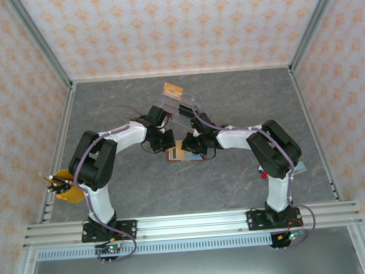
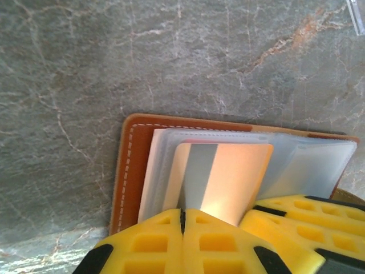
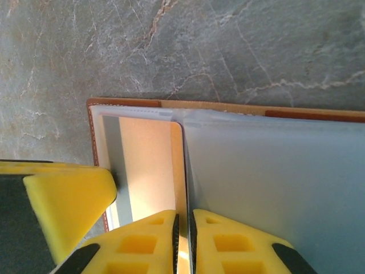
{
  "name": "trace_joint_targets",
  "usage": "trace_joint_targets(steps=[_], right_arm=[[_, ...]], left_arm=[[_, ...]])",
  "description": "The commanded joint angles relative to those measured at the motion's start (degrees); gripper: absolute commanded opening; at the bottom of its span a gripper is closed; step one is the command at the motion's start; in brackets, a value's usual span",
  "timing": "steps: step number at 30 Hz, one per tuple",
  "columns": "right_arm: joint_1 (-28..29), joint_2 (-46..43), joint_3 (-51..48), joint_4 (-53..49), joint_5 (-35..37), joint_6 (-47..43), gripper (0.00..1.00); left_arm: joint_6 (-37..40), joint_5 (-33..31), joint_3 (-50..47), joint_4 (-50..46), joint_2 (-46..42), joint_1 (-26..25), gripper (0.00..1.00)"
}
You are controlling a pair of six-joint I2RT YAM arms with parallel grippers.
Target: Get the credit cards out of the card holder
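**Two hands at the open holder**

Left hand [image 2: 182, 228]: closed on tan-orange card [image 2: 225, 174], which lies over the holder [image 2: 128, 171]. Right hand [image 3: 183, 240]: partly open around the edge of a clear sleeve [image 3: 274, 182]. Holder: open, flat on grey worktop [image 2: 85, 68], between both hands.

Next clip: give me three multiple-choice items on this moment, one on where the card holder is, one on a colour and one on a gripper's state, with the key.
1. Where is the card holder?
A) middle of the table, where the arms meet
B) far left corner
C) lifted well above the table

2. What colour is the card sticking out of its sleeve?
A) red
B) black
C) tan-orange with a grey stripe

3. How is the left gripper?
A) spread wide
B) shut on the card
C) shut, far from the card holder

Key: 1 A, both arms converge on it mid-table; 2 C, the left wrist view shows stripe and colour; 3 B, its fingers pinch the striped end.
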Motion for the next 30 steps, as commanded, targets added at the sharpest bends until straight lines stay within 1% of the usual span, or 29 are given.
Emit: trace_joint_targets(steps=[1, 6, 11, 17, 24, 30], right_arm=[[0.4, 1.85, 0.5, -0.5, 0.59, -0.77, 0.17], [0.4, 1.95, 0.5, -0.61, 0.58, -0.92, 0.17], [0.4, 1.92, 0.7, -0.77, 0.51, -1.11, 0.17], [0.4, 1.34, 0.57, 0.01, -0.48, -0.91, 0.17], [0.4, 1.73, 0.41, 5.78, -5.98, 2.4, 0.16], [0.34, 0.92, 0.43, 6.61, -6.77, 2.76, 0.15]], left_arm=[[2.42, -0.87, 2.52, -3.68, -1.48, -0.36, 0.05], [4.01, -5.28, 3.22, -6.93, -1.84, -0.27, 0.05], [4.24, -6.57, 3.06, -7.46, -1.06, -0.25, 0.05], [3.71, -4.29, 2.67, -5.94, 1.11, -0.32, 0.05], [3.03, -2.11, 1.75, -4.19, 3.5, -0.27, 0.04], [3.18, -1.99, 1.25, -3.95, 3.99, -0.29, 0.03]])
